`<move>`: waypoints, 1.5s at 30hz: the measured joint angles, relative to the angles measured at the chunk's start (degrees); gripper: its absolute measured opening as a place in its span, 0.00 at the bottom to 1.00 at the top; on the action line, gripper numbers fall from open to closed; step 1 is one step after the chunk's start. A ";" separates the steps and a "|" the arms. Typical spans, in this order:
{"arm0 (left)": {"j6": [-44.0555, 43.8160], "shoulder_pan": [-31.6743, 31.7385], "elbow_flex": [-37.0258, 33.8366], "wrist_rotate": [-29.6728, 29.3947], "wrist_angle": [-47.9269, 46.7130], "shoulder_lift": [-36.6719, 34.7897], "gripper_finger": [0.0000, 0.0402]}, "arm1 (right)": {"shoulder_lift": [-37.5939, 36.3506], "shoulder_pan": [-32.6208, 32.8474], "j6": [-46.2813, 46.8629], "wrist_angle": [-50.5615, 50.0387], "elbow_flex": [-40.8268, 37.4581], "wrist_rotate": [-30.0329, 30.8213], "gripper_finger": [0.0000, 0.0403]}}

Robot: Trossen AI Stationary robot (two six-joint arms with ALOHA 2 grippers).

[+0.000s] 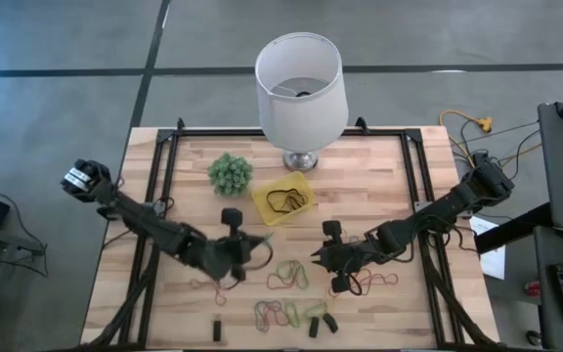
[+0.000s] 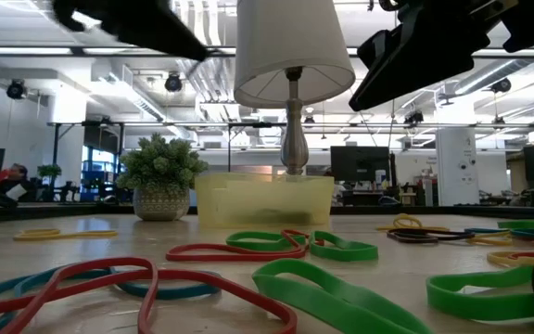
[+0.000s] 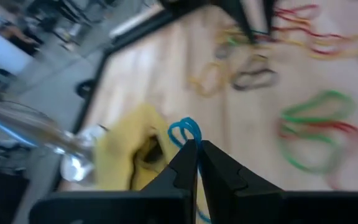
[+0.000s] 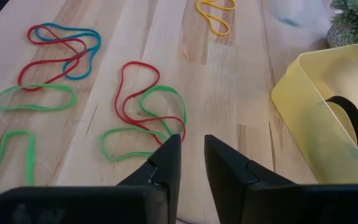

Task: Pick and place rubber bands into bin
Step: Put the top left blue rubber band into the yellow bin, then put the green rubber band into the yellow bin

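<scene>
While the left gripper (image 3: pixel 194 149) clenched a blue rubber band (image 3: pixel 184 130) near the yellow bin (image 1: pixel 282 198) (few inside), the right gripper (image 4: pixel 191 152) hung slightly parted, many bands waiting.

Grey floor (image 1: pixel 57 39), open office beyond, ceiling lights (image 2: pixel 174 83), dark monitors (image 2: pixel 355 162).

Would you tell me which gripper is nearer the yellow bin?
Left. The left gripper sits just below the yellow bin; the right gripper is farther off, lower right.

Pale wood table (image 1: pixel 379 166), translucent plastic bin (image 1: pixel 262 202)
</scene>
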 joint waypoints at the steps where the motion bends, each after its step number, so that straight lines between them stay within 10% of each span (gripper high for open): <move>1: 1.81 1.48 -0.11 -0.01 1.55 0.00 0.00 | 0.00 0.00 0.00 0.00 0.00 0.00 0.16; 19: 9.17 21.74 -1.32 14.85 10.19 6.29 0.00 | 0.00 0.00 -0.24 0.06 -0.18 0.04 0.15; 45: 7.63 15.64 -0.23 14.40 10.11 4.07 0.27 | 0.79 -0.02 4.17 3.19 -3.79 -0.09 0.16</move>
